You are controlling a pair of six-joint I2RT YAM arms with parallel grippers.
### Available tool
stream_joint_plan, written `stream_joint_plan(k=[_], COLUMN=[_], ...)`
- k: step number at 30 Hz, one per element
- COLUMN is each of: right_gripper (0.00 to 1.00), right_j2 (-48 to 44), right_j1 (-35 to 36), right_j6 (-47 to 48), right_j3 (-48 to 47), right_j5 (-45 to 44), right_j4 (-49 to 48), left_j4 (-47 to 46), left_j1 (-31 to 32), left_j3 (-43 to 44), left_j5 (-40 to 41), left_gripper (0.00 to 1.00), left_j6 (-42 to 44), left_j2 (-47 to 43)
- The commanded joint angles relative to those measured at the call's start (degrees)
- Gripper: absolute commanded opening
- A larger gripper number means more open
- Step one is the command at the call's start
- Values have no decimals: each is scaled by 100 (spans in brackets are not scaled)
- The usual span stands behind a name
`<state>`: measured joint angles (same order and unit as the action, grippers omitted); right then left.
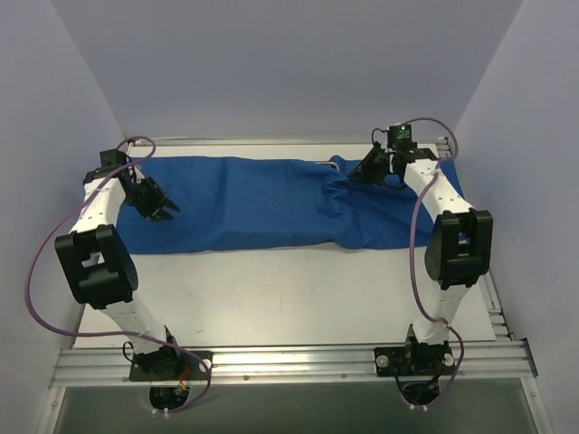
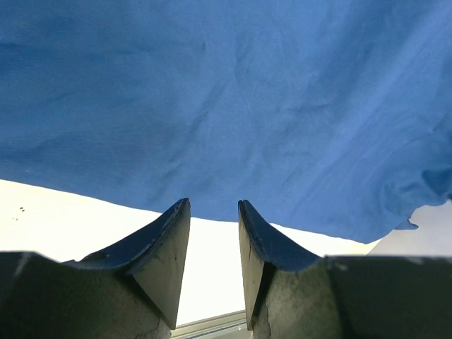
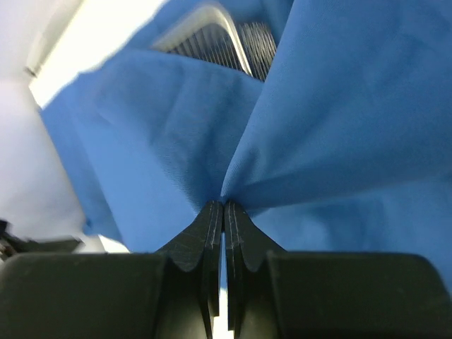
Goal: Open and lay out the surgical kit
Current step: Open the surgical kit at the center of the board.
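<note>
- The blue cloth wrap lies spread across the far half of the white table. It is flat and smooth over its left and middle parts, and bunched and creased toward its right end.
- The left gripper hangs over the wrap's left end, well inside its near edge.
- In the left wrist view the left gripper has its two dark fingers clearly apart. There is a plain gap between them and nothing is held. The wrap fills the view beyond the tips, and its far hem crosses just past them.
- The right gripper sits at the wrap's right part, near its far edge, where the folds gather.
- In the right wrist view the right gripper has its fingers pressed together on a pinch of the wrap. The fabric rises from the tips in a taut ridge.
- Beyond that lifted fold, a corner of the silver wire-mesh tray shows inside the wrap. Its rim and mesh are uncovered there, and the rest is hidden by blue cloth on both sides.
- What the tray holds cannot be made out.
</note>
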<state>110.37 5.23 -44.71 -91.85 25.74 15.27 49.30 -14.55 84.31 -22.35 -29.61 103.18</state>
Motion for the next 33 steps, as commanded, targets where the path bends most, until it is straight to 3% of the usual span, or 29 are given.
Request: stream_joint_plan(k=[1,8,15,17,18,21,23,28,33], right_gripper=[0,0,2,9,23,43,47,57,63], right_j2=[-988,-1878,-1914,-1765,-1729,-1292,-1036,-122,1080], right_j1=[232,320,408,382,364,251,128,-320,-287], right_j6=[567,709,779,945,1007,1166,1175,1403,1710], right_j3=[518,2529,3209,2754,2499,1270,402,-718,-2184], right_j5=[-24,-201,-367,-455,-647,-1095,-1272,-1615,-1809], right_j4=[871,890,1065,1162,1189,1285,1417,1857,2409], left_j4=[-87,-96,27,18,27,10,-17,45,-16], left_j1=[13,22,13,13,22,22,22,22,39], left_j3=[-3,59,156,129,112,16,-37,6,-64], left_j5=[-33,20,99,108,108,108,90,73,20], left_gripper=[42,42,41,42,42,41,42,41,41], left_j6=[-19,-45,-19,-19,-19,-1,-1,43,16], left_j2=[-386,-430,-456,-482,-500,-535,-544,-544,-562])
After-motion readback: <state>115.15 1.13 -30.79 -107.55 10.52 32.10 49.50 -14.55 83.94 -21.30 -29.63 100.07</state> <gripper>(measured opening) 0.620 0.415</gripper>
